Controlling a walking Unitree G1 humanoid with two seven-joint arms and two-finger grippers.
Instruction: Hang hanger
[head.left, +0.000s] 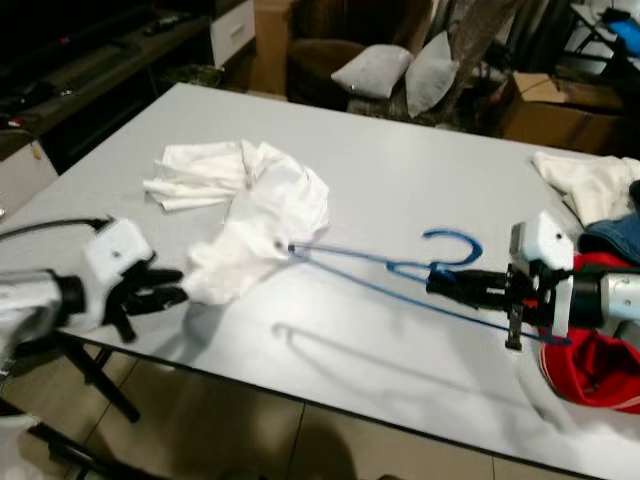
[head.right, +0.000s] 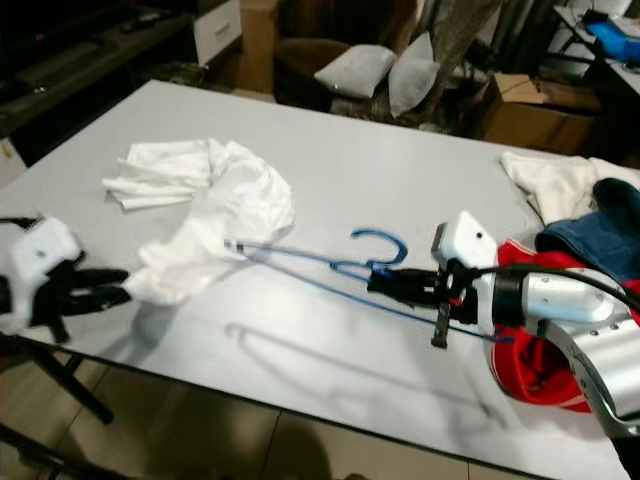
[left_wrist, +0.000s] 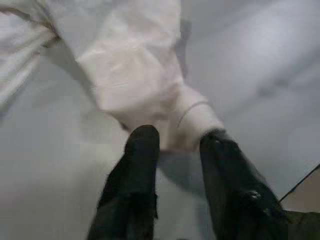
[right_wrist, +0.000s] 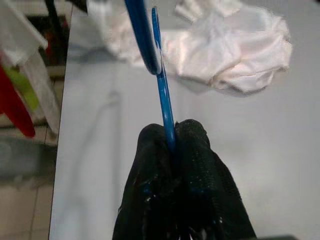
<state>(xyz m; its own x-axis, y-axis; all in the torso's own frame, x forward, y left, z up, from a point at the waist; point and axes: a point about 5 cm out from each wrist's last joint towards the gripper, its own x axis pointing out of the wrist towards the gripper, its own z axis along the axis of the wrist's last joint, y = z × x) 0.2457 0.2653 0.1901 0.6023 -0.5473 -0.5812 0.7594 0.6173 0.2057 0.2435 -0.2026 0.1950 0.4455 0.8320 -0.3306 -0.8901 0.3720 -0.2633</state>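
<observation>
Hanger (head.left: 400, 268) wire (blue) sits pinched between the right gripper (head.left: 440, 281)'s 2 closed fingers, lifted above the grey table (head.left: 400, 180), its far end free in front of the white shirt (head.left: 262, 215). Left gripper (head.left: 172, 290), fingers (left_wrist: 142, 150) spread apart, hovers at the shirt's cuff near the table's front edge.

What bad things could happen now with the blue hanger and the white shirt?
1. The right gripper pinches only thin wire of the blue hanger, so it might twist or slip.
2. The hanger's far end is free in front of the white shirt; a push might drag the shirt along.
3. The left gripper is open at the shirt's cuff near the table edge and might miss it.
</observation>
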